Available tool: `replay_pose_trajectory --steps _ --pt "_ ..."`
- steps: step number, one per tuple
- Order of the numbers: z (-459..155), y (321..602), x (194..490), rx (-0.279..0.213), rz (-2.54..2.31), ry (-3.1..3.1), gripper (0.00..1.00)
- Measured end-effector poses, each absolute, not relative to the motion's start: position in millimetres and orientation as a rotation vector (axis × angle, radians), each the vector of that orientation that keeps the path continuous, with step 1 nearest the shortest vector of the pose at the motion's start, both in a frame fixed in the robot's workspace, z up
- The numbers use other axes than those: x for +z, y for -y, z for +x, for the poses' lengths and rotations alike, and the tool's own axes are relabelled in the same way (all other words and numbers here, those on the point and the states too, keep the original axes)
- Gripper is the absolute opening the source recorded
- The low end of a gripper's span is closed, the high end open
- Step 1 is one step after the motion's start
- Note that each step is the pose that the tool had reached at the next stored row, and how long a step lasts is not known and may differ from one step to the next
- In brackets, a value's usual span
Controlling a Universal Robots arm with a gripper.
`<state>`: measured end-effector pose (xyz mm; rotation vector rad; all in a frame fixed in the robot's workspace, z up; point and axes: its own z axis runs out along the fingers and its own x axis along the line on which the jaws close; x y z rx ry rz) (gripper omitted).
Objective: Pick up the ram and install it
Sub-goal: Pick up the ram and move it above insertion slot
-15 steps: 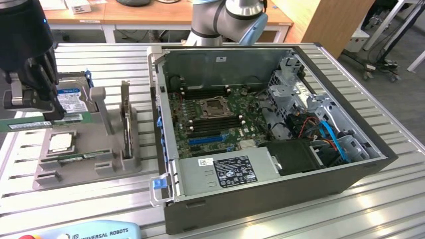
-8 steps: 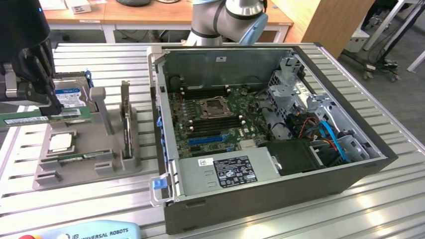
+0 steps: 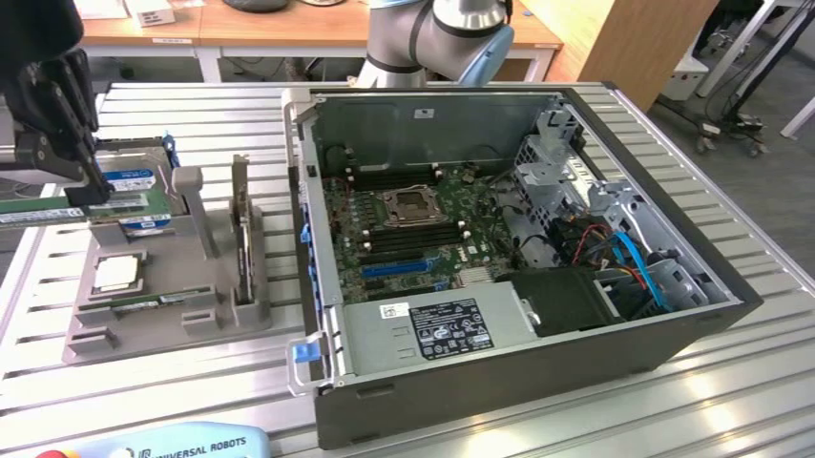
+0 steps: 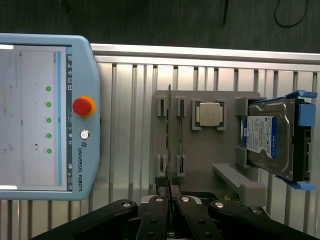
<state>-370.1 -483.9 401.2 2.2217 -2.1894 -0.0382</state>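
Green and thin, the long circuit-board ram stick (image 3: pixel 38 210) sits at the exterior view's far left, pinched by the black gripper (image 3: pixel 79 196), whose fingers are pressed together on it. It hangs level above the ribbed aluminium table (image 3: pixel 739 382), near the grey plastic parts fixture (image 3: pixel 191 286) and well apart from the computer. In the wrist view the ram (image 4: pixel 170 130) shows edge-on as a fine line running out from the gripper (image 4: pixel 170 189), over the grey fixture (image 4: pixel 200 155) and between its two rows of slot clips. I cannot tell how far it is above them.

Just to the right in the exterior view, the silver hard drive with a blue-and-white label (image 3: pixel 134 181) stands tilted in the fixture in a blue carrier. Below it, a square silver processor chip (image 3: pixel 117 274) lies flat in its recess.

Further right stands the open dark grey computer case (image 3: pixel 510 382), with the green motherboard (image 3: pixel 395 229) exposed inside. The motherboard carries a long blue slot (image 3: pixel 395 268). A grey power supply box with a black label (image 3: pixel 433 329) sits along the near wall of the case.

A pale blue teach pendant with a red stop button (image 4: pixel 45 120) lies on the table (image 4: pixel 130 125) beside the fixture.
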Motion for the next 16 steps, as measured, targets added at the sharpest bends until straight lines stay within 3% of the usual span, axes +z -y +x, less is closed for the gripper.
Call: replay_pose_trajectory --steps 16 --pt "-370.0 484.0 417.5 -0.038 2.222 2.189 0.11"
